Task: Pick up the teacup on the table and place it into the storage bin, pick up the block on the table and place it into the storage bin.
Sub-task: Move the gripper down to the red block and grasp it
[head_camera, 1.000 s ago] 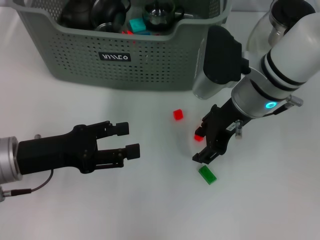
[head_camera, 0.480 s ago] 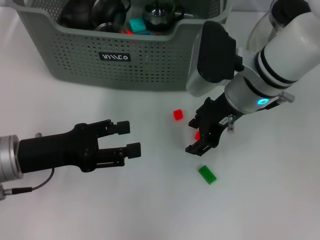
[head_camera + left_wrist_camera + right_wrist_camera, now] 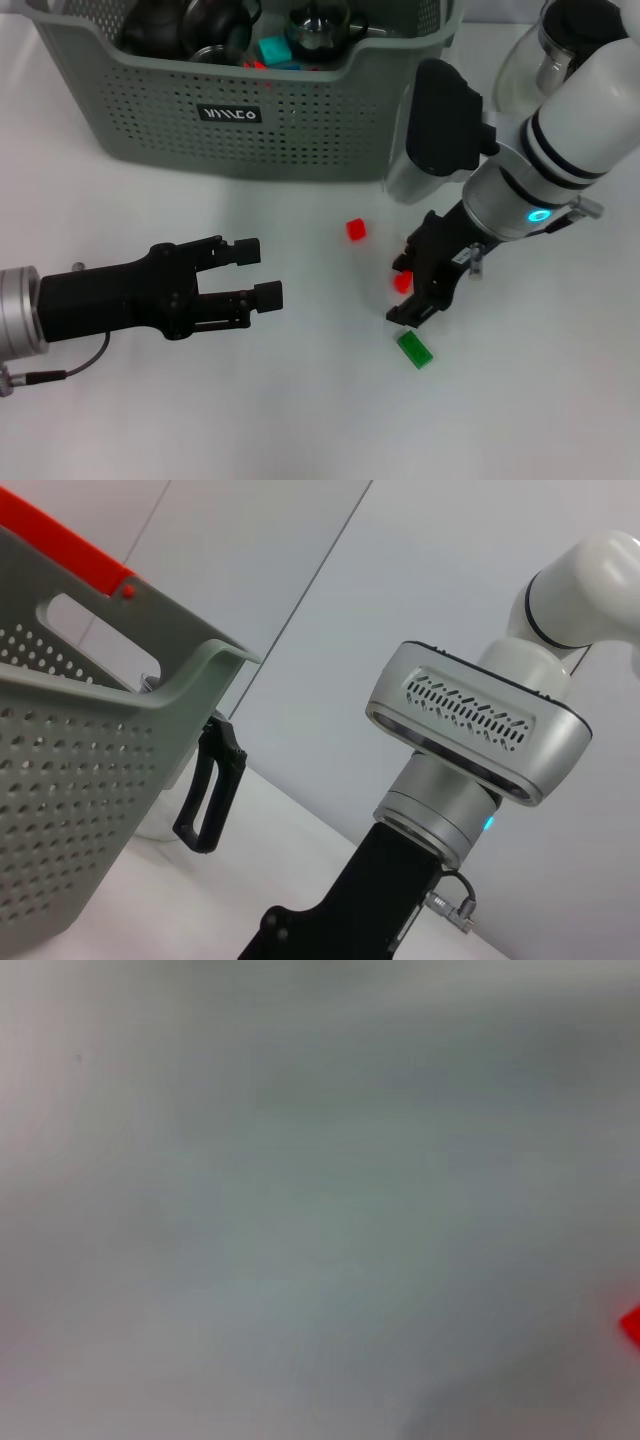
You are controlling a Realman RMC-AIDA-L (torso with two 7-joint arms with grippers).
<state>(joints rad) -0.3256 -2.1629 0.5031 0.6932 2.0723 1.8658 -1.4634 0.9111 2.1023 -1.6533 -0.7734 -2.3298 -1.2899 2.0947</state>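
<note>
The grey-green storage bin (image 3: 250, 110) stands at the back; its wall also fills one side of the left wrist view (image 3: 90, 760). Dark vessels and a teal block (image 3: 273, 49) lie inside it. No teacup shows on the table. My right gripper (image 3: 405, 284) hangs low over the table, open, with a small red block (image 3: 402, 283) between its fingers. A sliver of that red block (image 3: 630, 1325) edges the right wrist view. A second red block (image 3: 356, 229) lies to its left and a green block (image 3: 414, 349) just below it. My left gripper (image 3: 266, 273) is open and empty at front left.
A glass teapot (image 3: 535, 60) stands at the back right behind my right arm; its black handle (image 3: 208, 792) shows beside the bin in the left wrist view. The right arm's grey wrist housing (image 3: 475, 725) rises there too.
My right gripper moved slightly to the left, then back to the right and a little lower around the red block. The left arm has barely moved.
</note>
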